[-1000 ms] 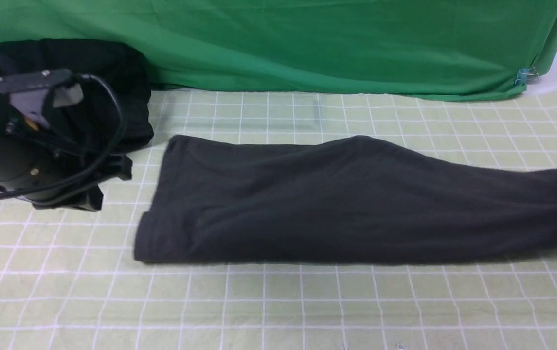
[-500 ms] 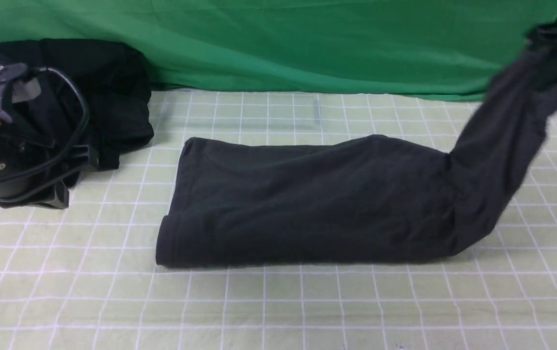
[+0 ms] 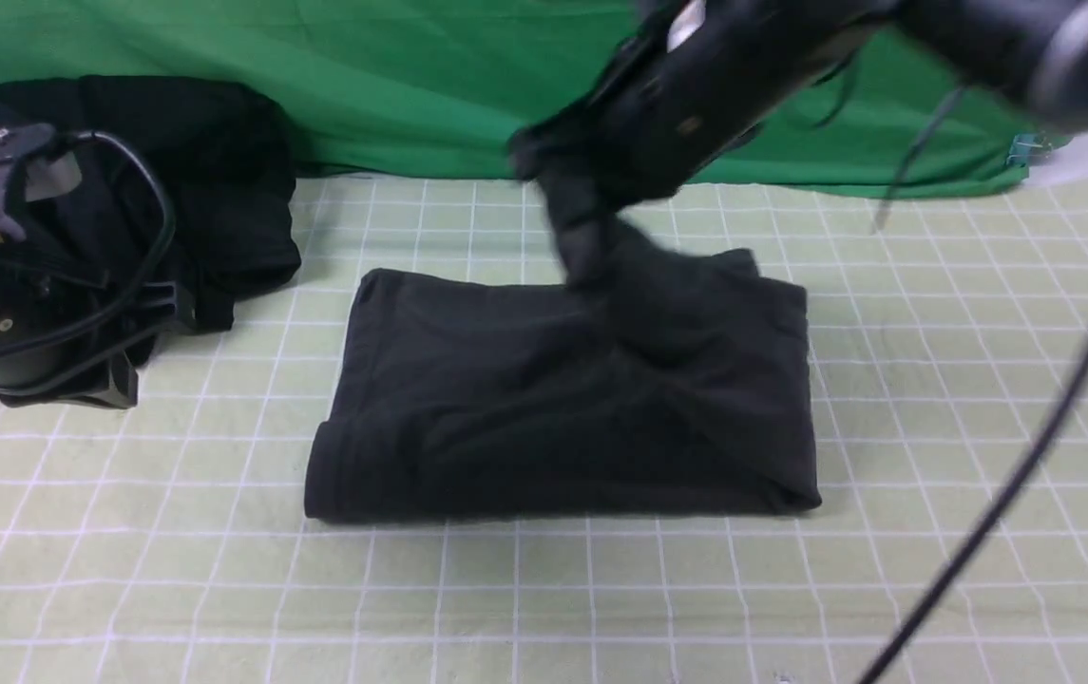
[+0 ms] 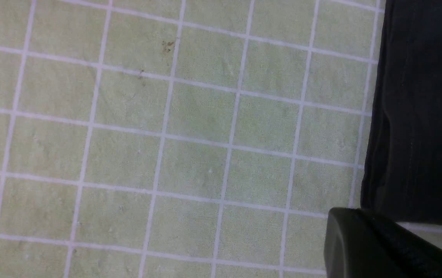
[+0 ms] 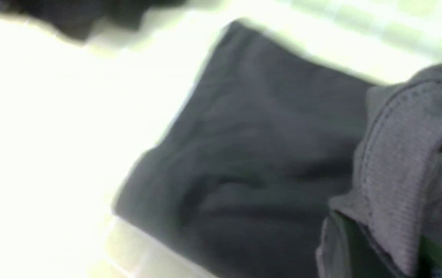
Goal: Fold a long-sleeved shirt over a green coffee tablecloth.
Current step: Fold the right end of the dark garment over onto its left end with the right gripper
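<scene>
The long-sleeved shirt (image 3: 524,418) lies dark charcoal on the green coffee tablecloth (image 3: 544,589), doubled over into a squat rectangle; no print shows. My right gripper (image 3: 553,176) hangs blurred above its far middle, shut on the lifted end, which droops to the pile. In the right wrist view, ribbed grey cloth is pinched in that right gripper (image 5: 394,247) over the shirt (image 5: 251,154). My left gripper (image 3: 149,347) rests at the left, shut and empty. The left wrist view shows one of its fingers (image 4: 379,247), the tablecloth (image 4: 166,135) and a dark fabric edge (image 4: 417,116).
A heap of blacker garments (image 3: 182,171) lies at the back left behind my left arm. Plain vivid green fabric (image 3: 505,85) hangs along the back. The right arm's cable (image 3: 1028,456) slants down across the right side.
My right gripper swung the shirt's right end up and leftward over the body, halving its length. The left arm drew back left, then stayed put.
</scene>
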You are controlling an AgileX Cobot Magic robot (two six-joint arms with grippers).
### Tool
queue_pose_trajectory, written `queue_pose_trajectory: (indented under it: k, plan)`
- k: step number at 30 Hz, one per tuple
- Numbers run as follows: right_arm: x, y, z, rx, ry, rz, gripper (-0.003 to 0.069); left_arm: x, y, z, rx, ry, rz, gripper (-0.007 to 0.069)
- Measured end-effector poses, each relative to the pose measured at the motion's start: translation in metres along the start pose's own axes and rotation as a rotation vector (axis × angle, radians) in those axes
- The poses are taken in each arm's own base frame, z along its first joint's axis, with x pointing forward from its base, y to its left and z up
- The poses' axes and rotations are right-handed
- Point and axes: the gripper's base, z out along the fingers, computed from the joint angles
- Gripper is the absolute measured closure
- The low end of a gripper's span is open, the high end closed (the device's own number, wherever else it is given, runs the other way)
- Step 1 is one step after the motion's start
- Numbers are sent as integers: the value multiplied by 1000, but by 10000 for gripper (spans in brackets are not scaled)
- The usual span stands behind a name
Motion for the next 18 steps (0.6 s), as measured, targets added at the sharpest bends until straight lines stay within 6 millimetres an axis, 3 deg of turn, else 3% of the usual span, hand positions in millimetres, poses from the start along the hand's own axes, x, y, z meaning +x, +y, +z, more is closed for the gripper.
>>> queue_pose_trajectory:
  k: [3, 4, 6, 8, 10, 14, 16, 18]
  plan:
    - [10, 15, 36, -18, 20, -5, 646, 0, -1, 0, 13, 4, -8, 627]
    - [17, 21, 58, -27, 25, 14, 644, 1, -2, 0, 21, 9, -11, 627]
    - [21, 23, 73, -29, 26, 36, 632, 1, -3, 0, 29, 10, -14, 627]
    - [26, 24, 91, -34, 26, 67, 591, 1, -3, 0, 33, 12, -12, 627]
    - [32, 25, 108, -59, 34, 120, 500, 1, -3, 0, 33, 12, -9, 627]
    - [34, 29, 109, -90, 59, 136, 284, 1, -3, 0, 33, 12, -7, 627]
    - [28, 29, 97, -96, 78, 76, 178, 1, -3, 0, 36, 12, -11, 627]
    - [20, 25, 80, -87, 107, -1, 140, 1, -4, 0, 42, 14, -10, 627]
